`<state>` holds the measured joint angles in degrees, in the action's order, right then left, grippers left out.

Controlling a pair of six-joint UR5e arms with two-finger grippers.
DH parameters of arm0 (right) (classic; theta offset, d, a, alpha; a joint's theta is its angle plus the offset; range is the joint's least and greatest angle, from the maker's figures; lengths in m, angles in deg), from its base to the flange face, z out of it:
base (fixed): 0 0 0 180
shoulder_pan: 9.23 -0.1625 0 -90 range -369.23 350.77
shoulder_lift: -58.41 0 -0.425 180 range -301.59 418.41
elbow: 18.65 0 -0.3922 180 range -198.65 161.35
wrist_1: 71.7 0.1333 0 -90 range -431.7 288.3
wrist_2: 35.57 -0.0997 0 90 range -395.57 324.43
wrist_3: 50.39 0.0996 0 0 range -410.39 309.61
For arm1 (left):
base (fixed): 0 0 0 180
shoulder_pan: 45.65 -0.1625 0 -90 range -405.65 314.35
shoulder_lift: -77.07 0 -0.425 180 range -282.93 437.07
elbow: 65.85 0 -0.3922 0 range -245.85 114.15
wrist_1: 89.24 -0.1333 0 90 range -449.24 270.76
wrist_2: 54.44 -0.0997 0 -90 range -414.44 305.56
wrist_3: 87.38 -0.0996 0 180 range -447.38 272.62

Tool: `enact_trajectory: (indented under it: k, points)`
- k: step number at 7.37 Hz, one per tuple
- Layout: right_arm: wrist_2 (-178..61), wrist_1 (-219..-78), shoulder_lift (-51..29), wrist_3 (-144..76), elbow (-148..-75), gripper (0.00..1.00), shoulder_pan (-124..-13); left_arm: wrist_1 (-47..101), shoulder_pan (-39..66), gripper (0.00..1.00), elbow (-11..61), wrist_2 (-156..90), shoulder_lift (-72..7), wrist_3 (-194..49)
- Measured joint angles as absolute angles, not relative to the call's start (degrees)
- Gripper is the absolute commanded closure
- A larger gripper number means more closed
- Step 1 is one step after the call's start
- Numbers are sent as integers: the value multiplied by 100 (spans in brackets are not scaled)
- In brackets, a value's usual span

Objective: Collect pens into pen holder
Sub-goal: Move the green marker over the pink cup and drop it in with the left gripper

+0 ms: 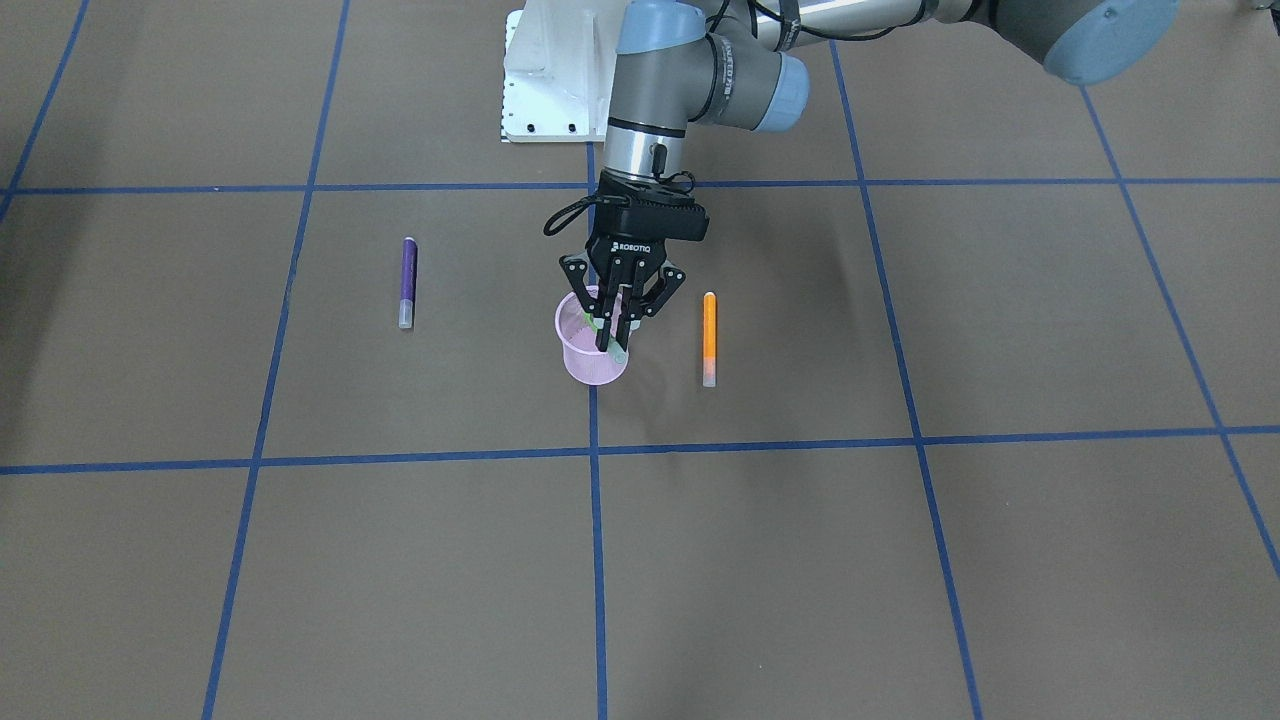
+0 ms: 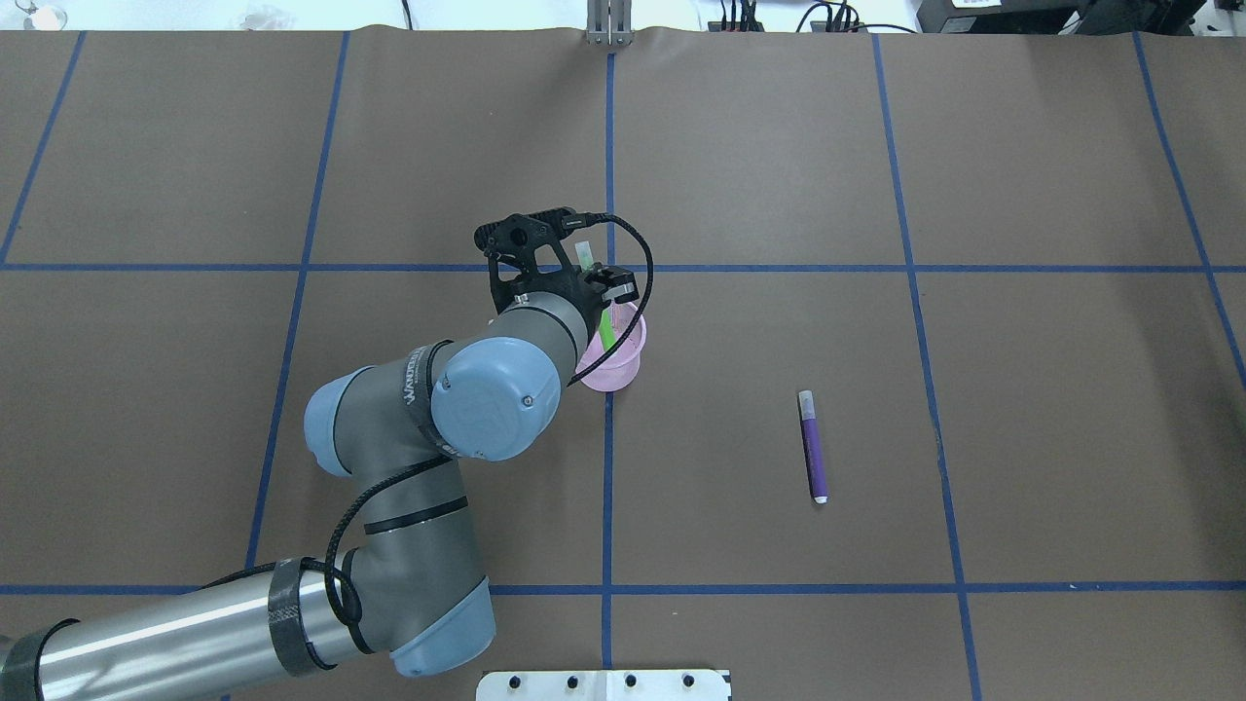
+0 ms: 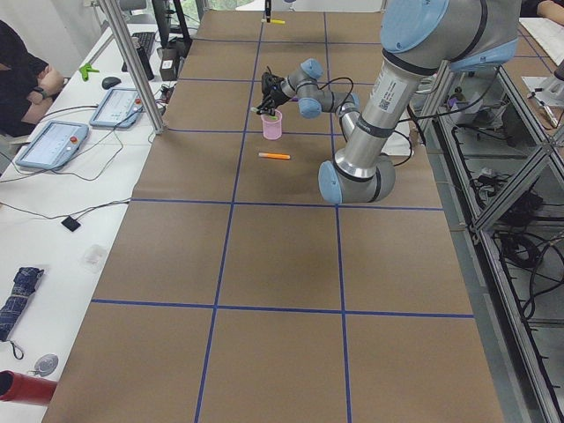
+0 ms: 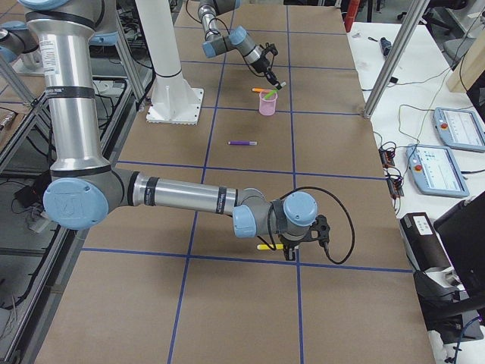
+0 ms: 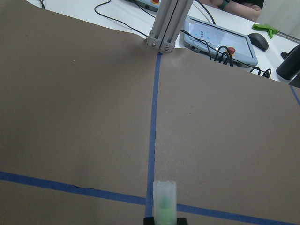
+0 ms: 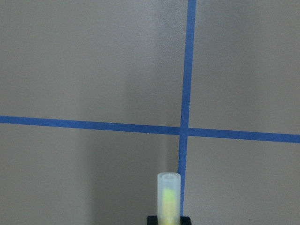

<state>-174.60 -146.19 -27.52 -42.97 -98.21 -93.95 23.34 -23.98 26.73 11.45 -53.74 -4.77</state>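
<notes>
The pink mesh pen holder (image 1: 590, 362) stands upright at the table's middle line. My left gripper (image 1: 612, 325) hangs over its mouth, shut on the green pen (image 2: 605, 331), whose lower end dips slantwise inside the rim. An orange pen (image 1: 709, 338) lies flat beside the pen holder, and a purple pen (image 1: 407, 282) lies on its other side, farther off. In the exterior right view my right gripper (image 4: 292, 244) is low over the near end of the table, shut on the yellow pen (image 6: 168, 197).
The white robot base plate (image 1: 545, 80) sits at the table's robot-side edge. An aluminium post (image 5: 164, 23) stands at the far edge, with tablets (image 5: 220, 35) and cables on the side bench. A seated person (image 3: 18, 79) is beside that bench.
</notes>
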Motion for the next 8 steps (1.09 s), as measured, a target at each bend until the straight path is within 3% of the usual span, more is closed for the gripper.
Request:
enact_trajectory:
  k: [1,3,4,8]
  points:
    - [-17461,-14621,-2752,-4296,-9833,100,-9394,2335,-2457,84,2673,1089,-5374,-476]
    - [-17455,-14619,-2735,-4298,-9842,100,-9388,2335,-2508,17,2676,1054,-5392,-486]
    - [-17455,-14623,-2719,-4290,-9847,100,-9388,2335,-2512,5,2695,1053,-5397,-508]
    - [-17558,-14637,-2706,-3778,-10098,100,-9387,2309,-2401,4,2933,1196,-5412,-837]
